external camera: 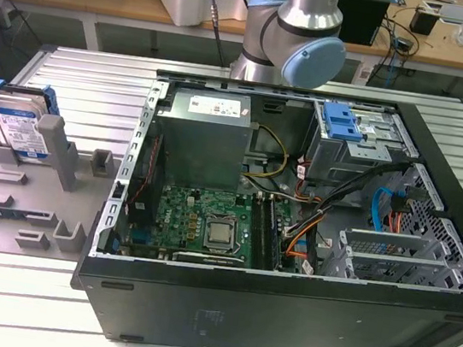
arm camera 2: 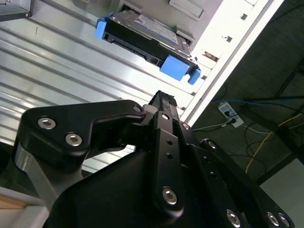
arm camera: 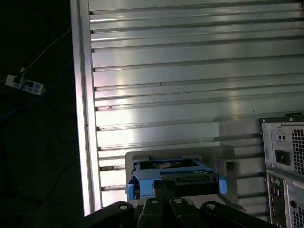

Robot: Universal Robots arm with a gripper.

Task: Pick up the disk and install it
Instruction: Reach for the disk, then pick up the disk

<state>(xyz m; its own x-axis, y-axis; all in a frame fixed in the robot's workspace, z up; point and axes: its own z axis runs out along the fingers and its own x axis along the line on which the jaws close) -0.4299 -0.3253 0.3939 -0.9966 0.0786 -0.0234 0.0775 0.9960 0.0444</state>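
On the grey holder (external camera: pixel 52 147) at the exterior view's left, the disk (external camera: pixel 17 121) stands upright on its edge. Its blue-and-white label faces outward and a blue plastic rail frames it. In the second wrist view the disk (arm camera 2: pixel 147 40) shows its dark edge, with the blue rail ends at either side. In the first wrist view the disk (arm camera: pixel 175 172) sits inside the grey holder (arm camera: pixel 180 154).

The gripper (arm camera 2: pixel 164 97) is near the disk but apart from it, with a strip of ribbed metal table (arm camera 2: pixel 57 61) between them. It holds nothing. In the first wrist view the gripper (arm camera: pixel 162 187) points at the disk's near edge. It is clenched.

Holder and disk rest on the ribbed metal table (external camera: pixel 97 86), beside an open black computer case (external camera: pixel 281 314) lying on its side. Inside the case are a big grey power-supply box (external camera: pixel 201 143), a green circuit board (external camera: pixel 195 216), a blue plastic latch piece (external camera: pixel 342 120) on the drive cage, and orange and blue cables (external camera: pixel 382 208). The arm (external camera: pixel 298 19) rises behind the case. A white power strip (arm camera: pixel 23 84) lies on the dark floor beyond the table's edge.
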